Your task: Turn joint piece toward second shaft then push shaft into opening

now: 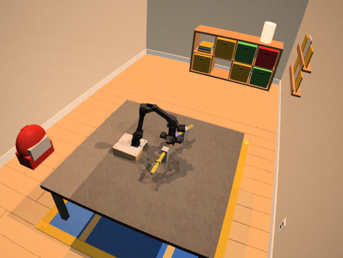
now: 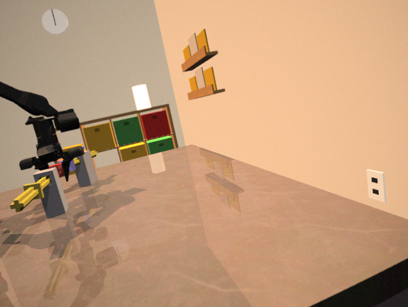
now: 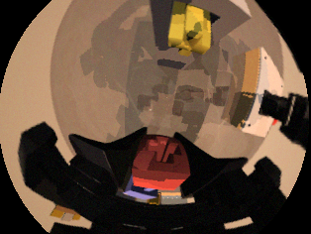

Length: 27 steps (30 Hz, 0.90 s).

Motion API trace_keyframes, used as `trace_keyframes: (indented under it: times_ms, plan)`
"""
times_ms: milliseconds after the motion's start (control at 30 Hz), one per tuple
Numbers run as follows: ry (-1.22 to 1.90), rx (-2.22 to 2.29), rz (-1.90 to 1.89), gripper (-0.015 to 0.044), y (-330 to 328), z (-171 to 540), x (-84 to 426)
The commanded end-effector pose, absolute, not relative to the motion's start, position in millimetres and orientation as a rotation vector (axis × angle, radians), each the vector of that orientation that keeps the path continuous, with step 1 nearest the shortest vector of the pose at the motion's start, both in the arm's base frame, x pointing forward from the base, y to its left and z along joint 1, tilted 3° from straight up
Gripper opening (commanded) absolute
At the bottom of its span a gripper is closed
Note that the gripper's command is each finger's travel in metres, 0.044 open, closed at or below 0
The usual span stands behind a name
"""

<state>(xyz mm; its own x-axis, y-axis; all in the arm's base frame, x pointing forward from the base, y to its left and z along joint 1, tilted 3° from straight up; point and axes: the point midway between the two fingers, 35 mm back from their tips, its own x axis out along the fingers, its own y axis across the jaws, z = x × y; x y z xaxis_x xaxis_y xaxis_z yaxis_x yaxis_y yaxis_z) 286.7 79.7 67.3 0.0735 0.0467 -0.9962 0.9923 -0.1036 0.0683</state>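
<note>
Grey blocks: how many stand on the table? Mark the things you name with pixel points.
2: one [image 1: 164, 154] [image 2: 54, 194] carries the nearer yellow shaft; the other [image 1: 185, 135] [image 2: 86, 170] stands behind the claw [image 1: 175, 140] [image 2: 58, 171] [image 3: 160, 141].

Top view: grey far wall [image 1: 171, 30]; tan side walls; orange plank floor [image 1: 155, 75]. Cubby shelf [image 1: 238, 33] at 1 o'clock, white cylindrical lamp [image 1: 267, 32] [image 2: 141, 97] on top. Red rounded chair [image 1: 30, 140] at 9 o'clock. Wall outlet [image 1: 282, 224] [image 2: 375, 185] at 4 o'clock. Exterior view: round clock [image 2: 54, 21] at 10–11 o'clock, on grey wall.

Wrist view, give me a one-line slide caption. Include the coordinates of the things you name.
The gripper [image 3: 159, 132] shut on the red joint piece [image 3: 160, 169], with a yellow shaft [image 3: 189, 30] at its block [image 3: 160, 22] beyond.
</note>
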Motion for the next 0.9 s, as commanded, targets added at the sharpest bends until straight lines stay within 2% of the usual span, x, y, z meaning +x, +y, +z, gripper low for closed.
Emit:
trace_keyframes:
  times_ms: [0,233,400,500,867]
  plan:
    - [1.144,1.353,-1.205,0.0,79.7,67.3,286.7]
    - [1.144,1.353,-1.205,0.0,79.7,67.3,286.7]
    - [1.144,1.353,-1.205,0.0131,79.7,67.3,286.7]
    - [1.144,1.353,-1.205,0.0147,79.7,67.3,286.7]
    - [1.144,1.353,-1.205,0.0436,79.7,67.3,286.7]
